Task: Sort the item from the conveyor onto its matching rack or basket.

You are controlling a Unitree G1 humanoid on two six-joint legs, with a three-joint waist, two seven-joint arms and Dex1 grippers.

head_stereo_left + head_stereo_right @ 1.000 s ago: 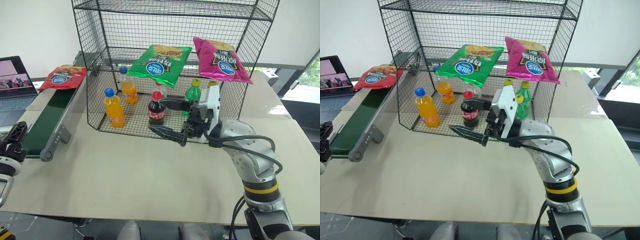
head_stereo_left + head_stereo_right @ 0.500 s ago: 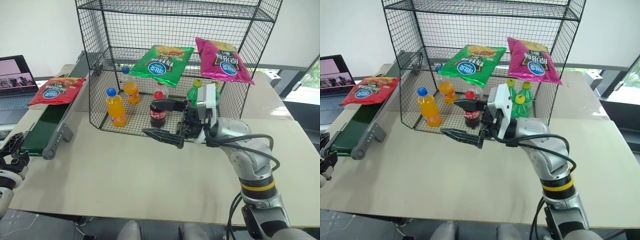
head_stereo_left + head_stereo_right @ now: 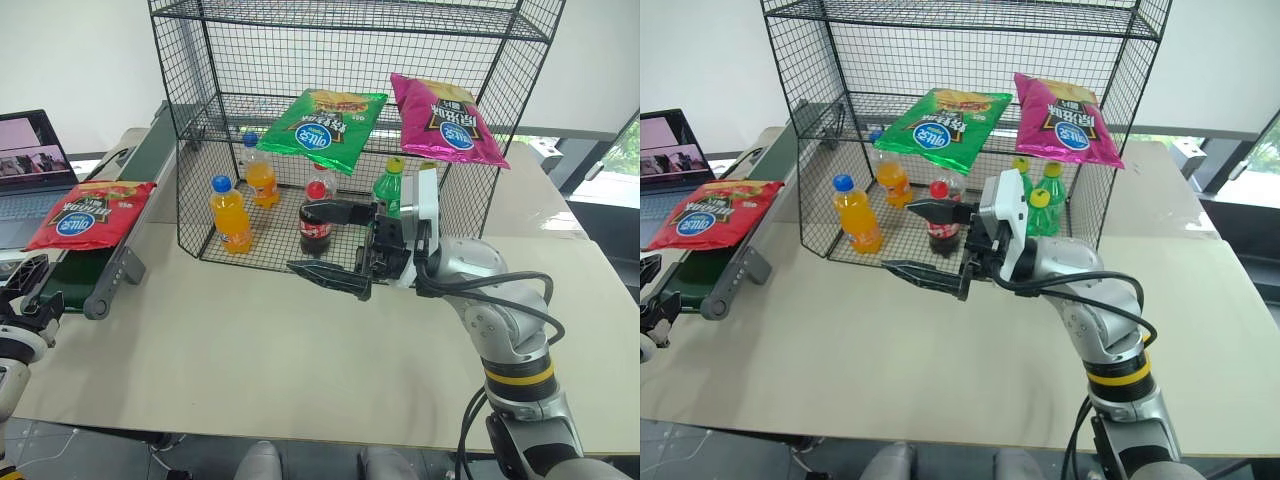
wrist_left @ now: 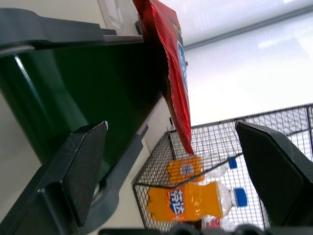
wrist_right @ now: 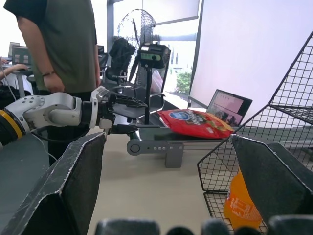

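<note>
Riding the conveyor point(image 3: 90, 262) toward you: the red chip bag point(image 3: 77, 214) has come down from the far end of the belt over the last second and now sits near the roller end, overhanging the left rail. Camera has shifted a little too, but the bag's travel along the belt is real.

The left gripper point(image 3: 28, 290) waits just past the belt end, jaws wide apart, nothing in them. In the left wrist view the red chip bag point(image 4: 172, 63) is framed between the two fingers point(image 4: 80, 166) but still ahead of them, no contact yet. My read: pick window is open now, and if the belt is still running you have little time before the bag reaches the rollers.

The right gripper point(image 3: 333, 243) hovers in front of the basket point(image 3: 205, 180), pointing left, jaws apart and empty. It hasn't done anything useful in the last second. Keep it clear.

The rack point(image 3: 240, 108) already carries the green bag point(image 3: 322, 128) and the magenta bag point(image 3: 446, 120); the free slot is at the left end, so that's your target. Bottles in the basket below are irrelevant here.

Crinkly, flat, overhanging the rail: I'd expect it to slide or fold if you close too shallow. Get the fingers well over the bag edge before closing.
</note>
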